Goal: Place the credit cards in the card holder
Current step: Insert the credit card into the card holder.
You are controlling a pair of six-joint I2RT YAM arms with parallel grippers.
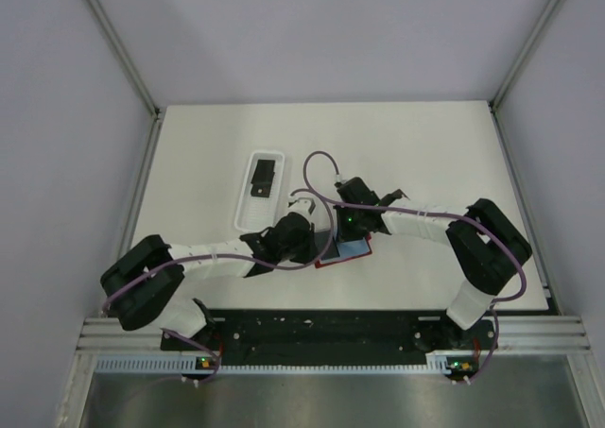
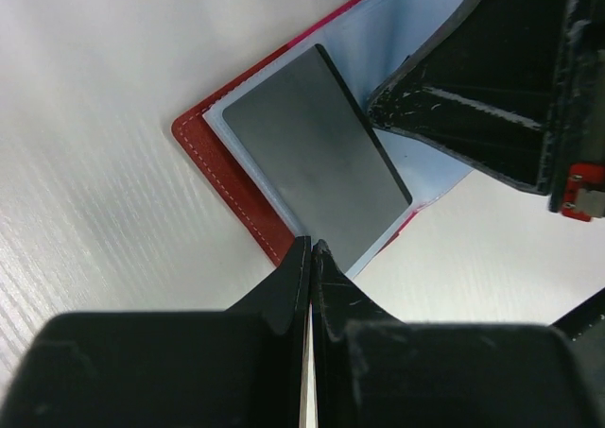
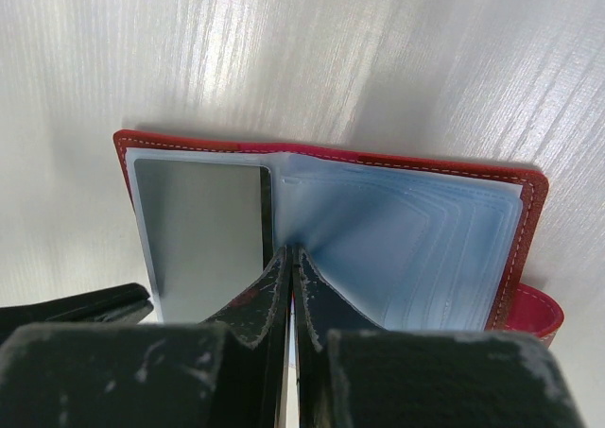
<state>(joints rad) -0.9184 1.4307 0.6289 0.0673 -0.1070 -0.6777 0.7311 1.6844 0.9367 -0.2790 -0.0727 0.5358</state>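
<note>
lying open on the white table, between the two arms, the small red folding card holder shows pale blue-grey sleeves. a thin dark rectangular credit card sits flat on one half. left gripper: fingers pressed together, tips at the card's near edge. right gripper: fingers likewise closed, tips at the centre fold. just beside, a white oblong plastic tray holds another black card.

Card holder: red stitched leather-look cover, glossy pale-blue plastic sleeves. Credit card: smooth, matt dark grey. Table: white, finely ribbed.
</note>
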